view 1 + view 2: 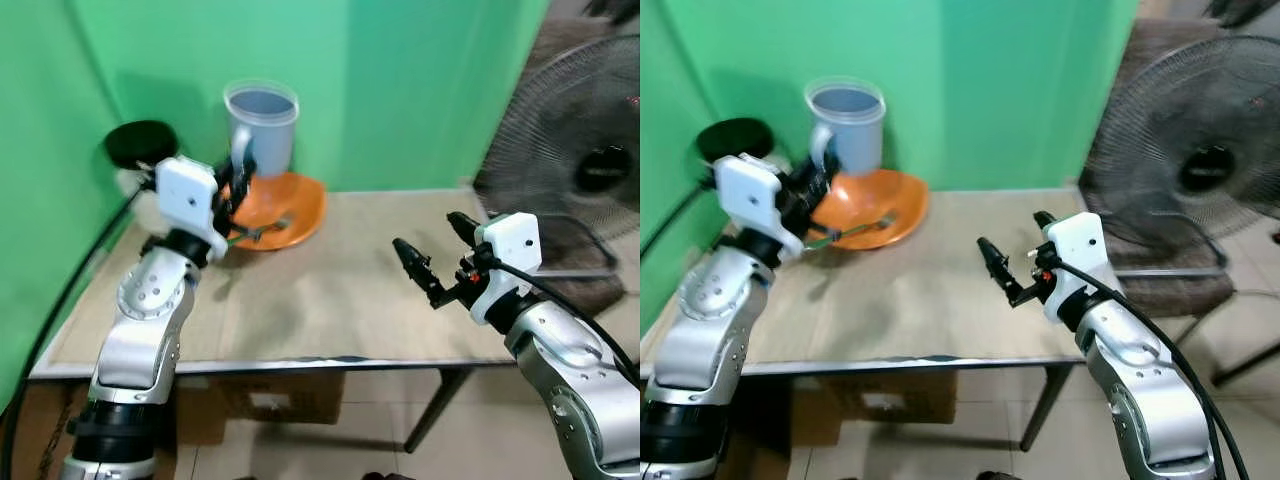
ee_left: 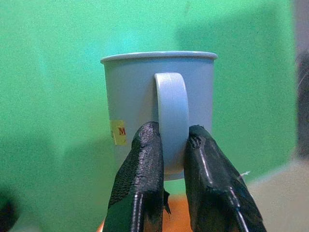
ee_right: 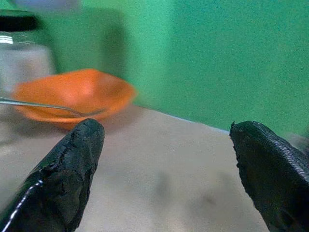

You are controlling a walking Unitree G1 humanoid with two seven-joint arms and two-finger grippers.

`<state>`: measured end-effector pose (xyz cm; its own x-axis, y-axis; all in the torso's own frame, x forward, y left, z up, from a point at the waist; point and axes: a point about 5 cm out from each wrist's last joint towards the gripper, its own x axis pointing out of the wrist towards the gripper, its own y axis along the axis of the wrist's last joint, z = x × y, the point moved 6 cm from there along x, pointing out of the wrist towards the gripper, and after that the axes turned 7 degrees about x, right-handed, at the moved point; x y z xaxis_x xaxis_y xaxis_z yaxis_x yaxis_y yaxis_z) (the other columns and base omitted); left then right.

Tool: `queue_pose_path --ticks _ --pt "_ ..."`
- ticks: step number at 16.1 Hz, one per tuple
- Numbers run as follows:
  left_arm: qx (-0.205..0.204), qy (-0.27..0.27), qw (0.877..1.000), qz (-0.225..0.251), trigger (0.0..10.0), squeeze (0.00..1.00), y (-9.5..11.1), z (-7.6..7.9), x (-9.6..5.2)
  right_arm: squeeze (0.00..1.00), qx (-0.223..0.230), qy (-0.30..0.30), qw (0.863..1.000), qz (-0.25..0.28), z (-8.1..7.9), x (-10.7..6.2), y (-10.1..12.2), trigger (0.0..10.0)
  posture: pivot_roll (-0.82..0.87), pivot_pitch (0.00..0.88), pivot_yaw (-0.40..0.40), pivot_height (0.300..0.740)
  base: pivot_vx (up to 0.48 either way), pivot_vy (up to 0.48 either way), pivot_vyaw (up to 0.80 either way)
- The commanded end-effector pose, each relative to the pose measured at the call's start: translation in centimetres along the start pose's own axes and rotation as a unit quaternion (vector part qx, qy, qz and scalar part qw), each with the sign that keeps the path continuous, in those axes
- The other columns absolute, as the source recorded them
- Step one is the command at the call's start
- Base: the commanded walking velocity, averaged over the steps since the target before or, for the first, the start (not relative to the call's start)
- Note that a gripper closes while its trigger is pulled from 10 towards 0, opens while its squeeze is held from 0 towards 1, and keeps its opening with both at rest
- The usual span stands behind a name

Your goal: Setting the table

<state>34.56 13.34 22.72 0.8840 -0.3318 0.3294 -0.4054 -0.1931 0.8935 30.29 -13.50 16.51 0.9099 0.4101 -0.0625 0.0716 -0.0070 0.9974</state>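
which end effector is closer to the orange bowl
Left. The left end effector is right above the orange bowl, clamped on the handle of the blue mug. The right end effector hovers open over the table's right side, well away.

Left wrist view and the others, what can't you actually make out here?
- Mug: its inside is above the left wrist camera; label partly turned away.
- Mug handle's lower end, hidden by left gripper fingers.
- Utensil in the orange bowl: too blurred to identify.
- Fan: cut off at the edge.

left end effector clamped, right end effector spread
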Motion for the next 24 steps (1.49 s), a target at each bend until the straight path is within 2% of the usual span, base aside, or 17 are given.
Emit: queue_pose_path --ticks 1,2,4,6,7,9,11,13,15,16,17,19,21,24 --pt "-0.007 0.003 1.0 0.011 4.2 0.0 1.1 0.5 0.2 0.0 -0.003 -0.03 1.0 0.01 1.1 -0.1 0.5 10.0 0.05 0.0 -0.017 0.74 0.0 0.0 -0.78" --pt "-0.008 0.017 1.0 0.017 10.0 0.0 1.5 0.5 0.2 0.0 -0.002 -0.04 0.999 0.016 1.4 -0.2 0.8 10.0 0.06 0.0 -0.027 0.74 0.0 0.0 -0.79" --pt "-0.016 0.037 0.999 0.034 10.0 0.0 2.7 0.5 0.3 0.0 0.006 -0.052 0.998 0.026 1.4 -0.2 1.2 10.0 0.06 0.0 -0.03 0.74 0.0 0.0 -0.79" --pt "-0.035 0.032 0.997 0.06 10.0 0.0 4.2 1.0 0.6 0.0 0.009 -0.055 0.998 0.036 1.2 -0.3 1.6 10.0 0.06 0.0 -0.018 0.74 0.0 0.0 -0.79" --pt "-0.045 0.026 0.997 0.061 10.0 0.0 4.3 1.2 0.6 0.0 0.002 -0.062 0.997 0.036 1.3 -0.4 1.6 10.0 0.05 0.0 -0.01 0.74 0.0 0.0 -0.79" --pt "-0.061 0.021 0.997 0.048 10.0 0.0 3.7 1.6 0.1 0.0 -0.001 -0.078 0.996 0.035 1.5 -0.8 1.6 10.0 0.05 0.0 -0.011 0.74 0.0 0.0 -0.79" --pt "-0.091 0.021 0.995 -0.03 10.0 0.0 1.0 2.2 -1.3 0.0 0.004 -0.101 0.994 0.031 2.0 -1.4 1.5 10.0 0.06 0.0 -0.029 0.74 0.0 0.0 -0.79" --pt "-0.053 0.009 0.997 -0.047 10.0 0.0 0.3 2.7 -2.3 0.0 0.012 -0.113 0.993 0.027 2.2 -1.9 0.9 10.0 0.07 0.0 -0.03 0.74 0.0 0.0 -0.79" --pt "-0.023 0.023 0.998 -0.06 10.0 0.0 -0.6 2.3 -2.9 0.0 0.004 -0.13 0.991 0.024 2.0 -1.9 0.4 10.0 0.05 0.0 -0.013 0.74 0.0 0.0 -0.79" --pt "-0.02 0.042 0.994 -0.103 10.0 0.0 -2.5 2.0 -3.5 0.0 0.018 -0.155 0.988 0.018 2.2 -2.1 0.0 10.0 0.04 0.0 -0.009 0.74 0.0 0.0 -0.79" --pt "-0.024 0.049 0.992 -0.117 10.0 0.0 -3.1 1.9 -3.7 0.0 0.022 -0.162 0.986 0.016 2.2 -2.1 0.0 10.0 0.03 0.0 -0.007 0.74 0.0 0.0 -0.78" --pt "-0.002 0.041 0.991 -0.124 10.0 0.0 -3.2 2.2 -3.0 0.0 0.019 -0.154 0.988 0.014 2.0 -1.7 0.0 10.0 0.06 0.0 -0.019 0.74 0.0 0.0 -0.78" --pt "0.004 0.048 0.993 -0.109 10.0 0.0 -2.5 1.7 -2.3 0.0 0.002 -0.157 0.988 0.004 2.1 -1.2 -0.2 10.0 0.06 0.0 -0.015 0.74 0.0 0.0 -0.78" --pt "0.007 0.044 0.993 -0.114 10.0 0.0 -2.8 1.7 -2.4 0.0 -0.006 -0.164 0.986 -0.007 2.3 -1.2 -0.5 10.0 0.05 0.0 -0.007 0.74 0.0 0.0 -0.78"
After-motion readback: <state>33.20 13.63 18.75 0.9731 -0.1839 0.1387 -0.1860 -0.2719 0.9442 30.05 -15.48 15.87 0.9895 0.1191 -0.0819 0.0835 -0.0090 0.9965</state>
